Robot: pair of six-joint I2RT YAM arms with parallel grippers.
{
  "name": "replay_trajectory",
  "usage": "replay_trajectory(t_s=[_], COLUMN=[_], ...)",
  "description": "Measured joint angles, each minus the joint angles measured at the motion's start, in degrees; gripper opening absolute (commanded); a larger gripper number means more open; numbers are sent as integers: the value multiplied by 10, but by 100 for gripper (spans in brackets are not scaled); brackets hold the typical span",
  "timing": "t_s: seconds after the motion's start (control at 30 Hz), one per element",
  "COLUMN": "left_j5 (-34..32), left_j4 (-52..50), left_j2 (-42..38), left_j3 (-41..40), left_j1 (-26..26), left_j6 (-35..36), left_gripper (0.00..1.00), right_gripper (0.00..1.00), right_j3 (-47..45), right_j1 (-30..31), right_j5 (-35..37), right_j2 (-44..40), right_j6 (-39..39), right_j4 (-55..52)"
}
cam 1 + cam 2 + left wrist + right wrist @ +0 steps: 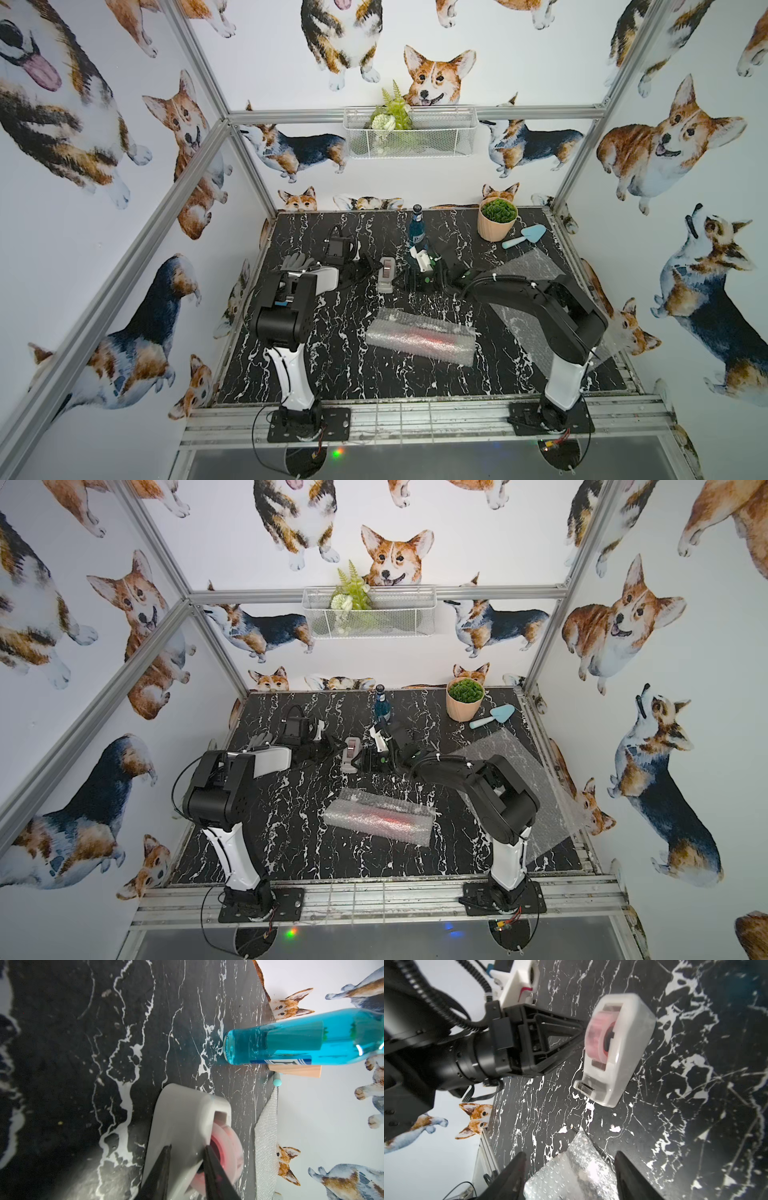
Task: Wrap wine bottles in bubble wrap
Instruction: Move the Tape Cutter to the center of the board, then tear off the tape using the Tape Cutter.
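The left gripper (188,1147) is closed narrowly on the smooth grey wall of the tape dispenser (182,1109). The right gripper (570,1153) is held wide, nothing gripped, near the crinkled bubble wrap (571,1180) rolled around the red-pink bottle (422,332) at frame centre. The glossy blue bottle (416,232) is stood upright, higher in frame.

We hold both arms bent high at the elbow, forearms reaching inward toward each other. Our left arm (286,316) ends in the left gripper (188,1147), its fingers (164,1167) pinched close on a tape dispenser (182,1118). Our right arm (552,307) carries the right gripper (570,1153), fingers spread wide apart.
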Motion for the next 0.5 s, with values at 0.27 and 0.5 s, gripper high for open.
replay_trajectory(t_s=[0.27, 0.5], left_j5=[-6, 2], left_j4=[-46, -53], left_j2=[-1, 5], left_j3=[19, 29], left_j1=[0, 0], left_j6=[30, 38], left_gripper=[32, 32], right_gripper=[50, 44], right_j3=[46, 84], right_j1=[-1, -4], right_j5=[-7, -18], right_j2=[71, 130], right_j6=[87, 136], right_j4=[34, 70])
